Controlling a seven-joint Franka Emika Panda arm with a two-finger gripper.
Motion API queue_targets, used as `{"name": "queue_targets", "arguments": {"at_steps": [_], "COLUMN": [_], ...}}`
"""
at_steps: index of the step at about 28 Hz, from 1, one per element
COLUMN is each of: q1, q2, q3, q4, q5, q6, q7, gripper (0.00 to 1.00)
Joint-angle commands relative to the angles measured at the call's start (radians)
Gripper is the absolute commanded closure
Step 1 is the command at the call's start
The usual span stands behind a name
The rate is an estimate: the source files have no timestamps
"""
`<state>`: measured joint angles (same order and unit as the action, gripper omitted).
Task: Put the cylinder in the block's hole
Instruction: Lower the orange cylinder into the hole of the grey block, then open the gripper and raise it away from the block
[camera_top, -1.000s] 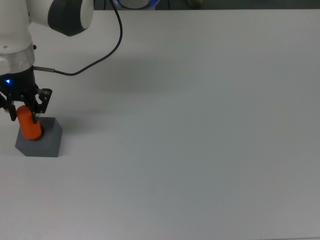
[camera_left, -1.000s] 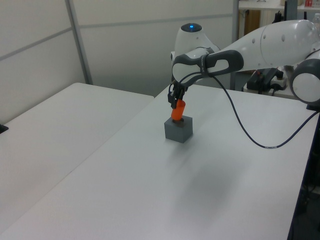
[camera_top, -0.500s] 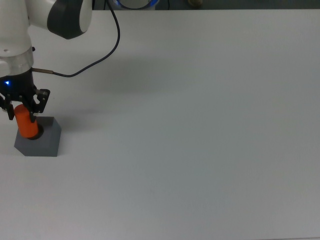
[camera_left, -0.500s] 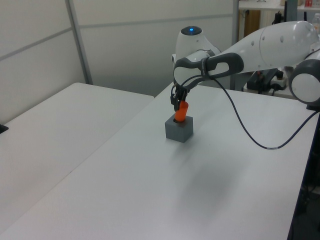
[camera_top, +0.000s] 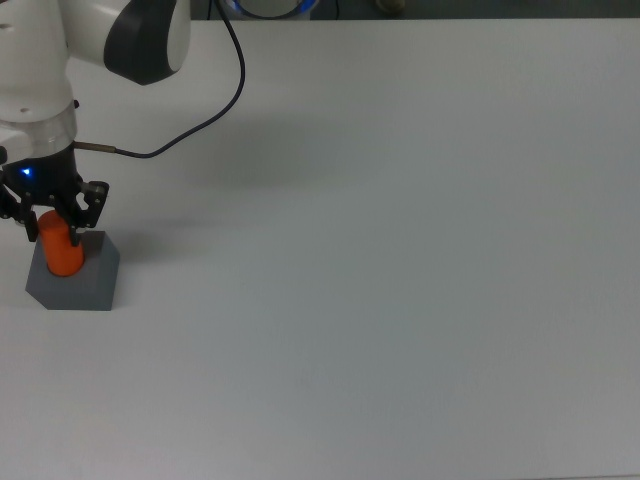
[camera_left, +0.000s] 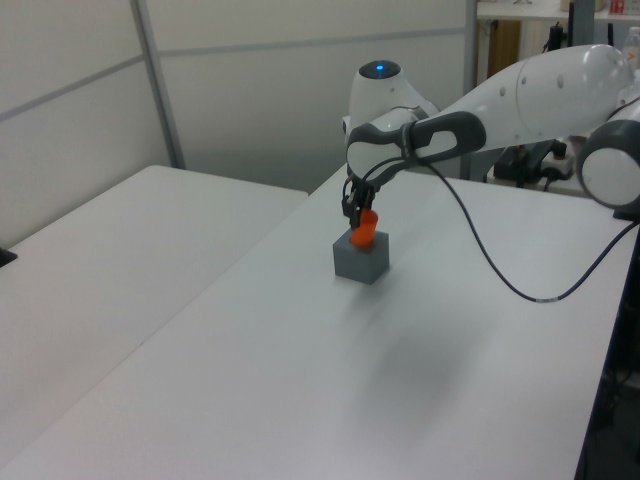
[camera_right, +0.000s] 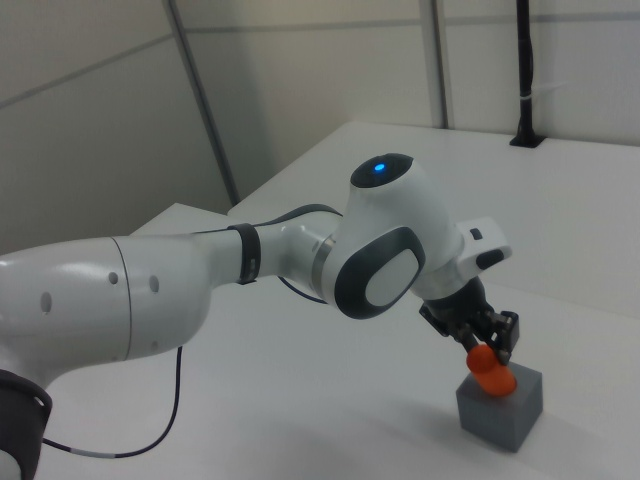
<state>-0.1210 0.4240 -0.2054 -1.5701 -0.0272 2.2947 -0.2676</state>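
The orange cylinder (camera_top: 62, 254) (camera_left: 366, 230) (camera_right: 491, 372) leans with its lower end sunk in the hole of the dark grey block (camera_top: 88, 282) (camera_left: 361, 261) (camera_right: 505, 409), near the top view's left edge. My gripper (camera_top: 52, 222) (camera_left: 357, 209) (camera_right: 482, 343) is shut on the cylinder's upper part, right above the block. The hole itself is hidden by the cylinder.
A black cable (camera_top: 190, 125) runs from the wrist across the white table (camera_top: 400, 250) toward the back edge. The arm's white links (camera_left: 520, 90) reach in from the left view's right. A second white table (camera_left: 110, 240) lies across a gap at the left view's left.
The gripper has come down with the cylinder, which is still tilted but lower in the block. The block shifted very slightly.
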Motion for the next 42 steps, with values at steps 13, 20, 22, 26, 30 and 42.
{"name": "queue_targets", "arguments": {"at_steps": [13, 20, 22, 26, 30, 42], "q1": [0.006, 0.017, 0.032, 0.061, 0.083, 0.104], "q2": [-0.025, -0.080, -0.097, -0.139, -0.148, -0.153], "q3": [0.000, 0.003, 0.003, 0.001, 0.006, 0.060], "q4": [-0.018, 0.024, 0.028, 0.031, 0.068, 0.107], "q5": [0.003, 0.004, 0.004, 0.001, 0.001, 0.001], "q6": [-0.003, -0.136, -0.165, -0.286, -0.417, -0.552], "q7": [0.004, 0.004, 0.005, 0.008, 0.011, 0.013], "gripper": [0.00, 0.00, 0.00, 0.00, 0.00, 0.00]}}
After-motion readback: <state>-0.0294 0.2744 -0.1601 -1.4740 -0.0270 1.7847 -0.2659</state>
